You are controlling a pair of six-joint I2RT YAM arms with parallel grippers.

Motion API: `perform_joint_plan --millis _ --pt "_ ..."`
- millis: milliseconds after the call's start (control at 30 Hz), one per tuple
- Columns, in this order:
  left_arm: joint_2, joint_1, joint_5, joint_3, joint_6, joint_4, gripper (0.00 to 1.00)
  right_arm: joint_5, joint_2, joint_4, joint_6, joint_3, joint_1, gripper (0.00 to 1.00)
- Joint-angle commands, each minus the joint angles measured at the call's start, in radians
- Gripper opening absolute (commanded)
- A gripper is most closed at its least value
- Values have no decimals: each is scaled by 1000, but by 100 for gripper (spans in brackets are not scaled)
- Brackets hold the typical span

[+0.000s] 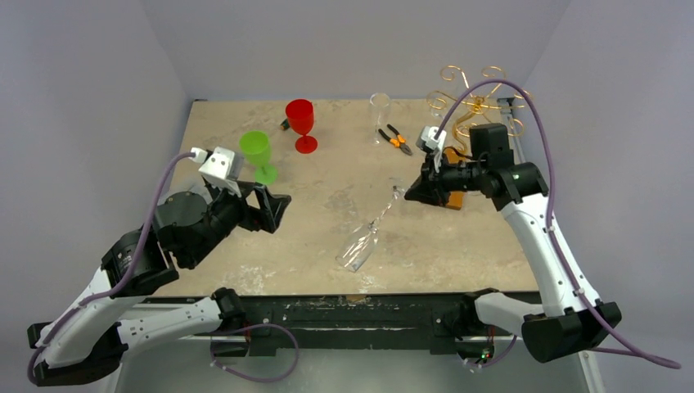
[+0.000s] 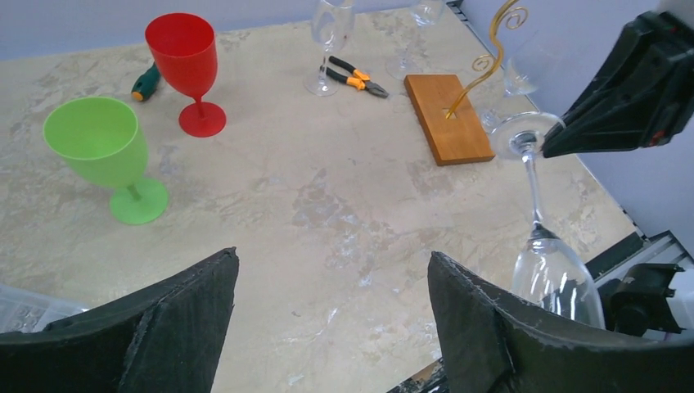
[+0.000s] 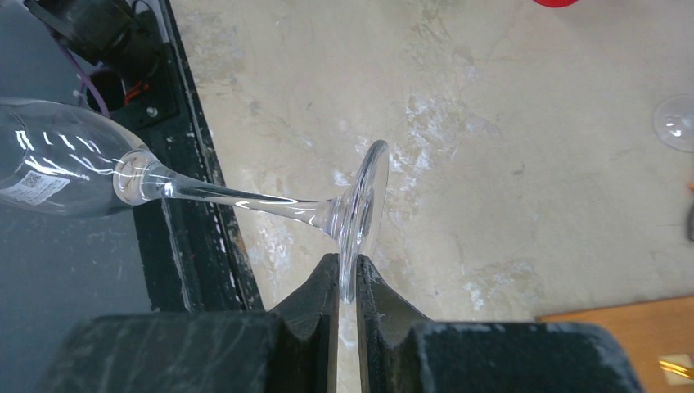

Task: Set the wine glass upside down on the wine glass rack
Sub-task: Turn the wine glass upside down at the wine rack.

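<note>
A bare stretch of beige marble-patterned tabletop (image 1: 327, 192) runs down the middle between the two arms. To its left, a lime-green plastic goblet (image 1: 257, 154) stands just behind the spread-jawed left gripper (image 1: 278, 211), with a red plastic goblet (image 1: 301, 123) and a green-handled screwdriver (image 1: 284, 124) farther back. A tall clear glass (image 1: 380, 113) and orange-handled pliers (image 1: 396, 139) crowd the back centre, near the thin gold wire rack (image 1: 475, 94) on its orange-brown wooden base (image 2: 446, 119). The clear wine glass (image 1: 358, 248), pinched by its foot in the right gripper (image 3: 347, 274), slants bowl-down across the near-right lane.
</note>
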Motion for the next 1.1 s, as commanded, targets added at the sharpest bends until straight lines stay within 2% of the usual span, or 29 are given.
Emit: perform_joint_plan --millis 0,200,367,433,533,633,800,1067 --pt "-7 -2 -60 -17 39 -4 84 54 4 -185 -175 154 1 0" --pt "-17 -1 -117 -44 68 3 91 119 23 -269 -272 288 1 0" --pt "1 27 -163 -35 162 9 95 149 38 -286 -303 413 0 0" --pt "10 77 -138 -42 193 15 95 167 50 -292 -314 466 0 0" --pt "8 201 -16 -86 208 50 95 208 67 -286 -330 530 1 0" --pt "1 262 30 -159 221 106 96 251 78 -275 -347 580 1 0" --pt "-4 285 19 -241 254 155 96 297 89 -250 -393 637 1 0" --pt "-57 288 -8 -283 294 175 96 335 96 -194 -437 679 1 0"
